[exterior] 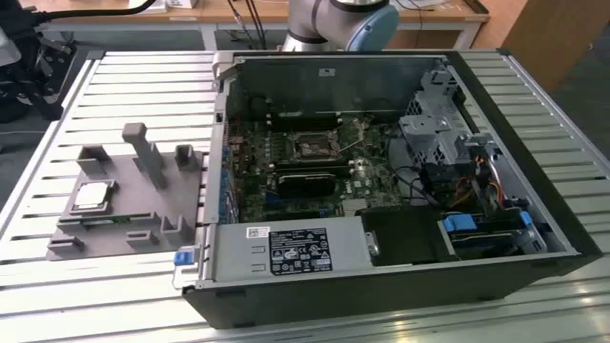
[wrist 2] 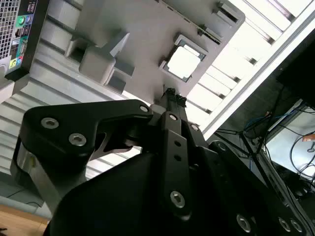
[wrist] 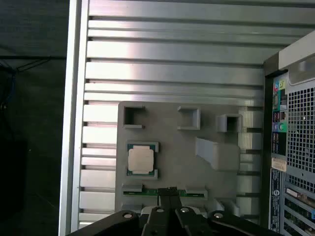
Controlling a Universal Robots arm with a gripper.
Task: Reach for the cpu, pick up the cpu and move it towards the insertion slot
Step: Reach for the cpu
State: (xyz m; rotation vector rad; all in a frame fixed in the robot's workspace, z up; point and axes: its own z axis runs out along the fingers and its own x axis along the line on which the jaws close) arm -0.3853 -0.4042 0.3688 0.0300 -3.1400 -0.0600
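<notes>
The cpu (exterior: 93,195) is a small silver square with a green rim. It lies flat in a recess of the grey fixture plate (exterior: 124,239), at the exterior view's left. Both wrist views look down on the cpu (wrist: 141,159) (wrist 2: 184,63) from well above. My gripper (wrist: 169,191) (wrist 2: 170,93) hangs high over the fixture, off to one side of the chip and not touching it. Its black fingers are shut with nothing between them. The insertion slot (exterior: 312,146), a silver-framed square socket with a dark centre, sits on the motherboard inside the open computer case (exterior: 533,236).
A narrow green memory stick (exterior: 105,220) (wrist: 147,192) lies in the fixture beside the cpu, and grey posts (exterior: 143,150) stand up from the plate. A long black heatsink (exterior: 305,184) sits near the socket. The case rests on a ribbed aluminium table (exterior: 114,78), with drive cages and cables inside it.
</notes>
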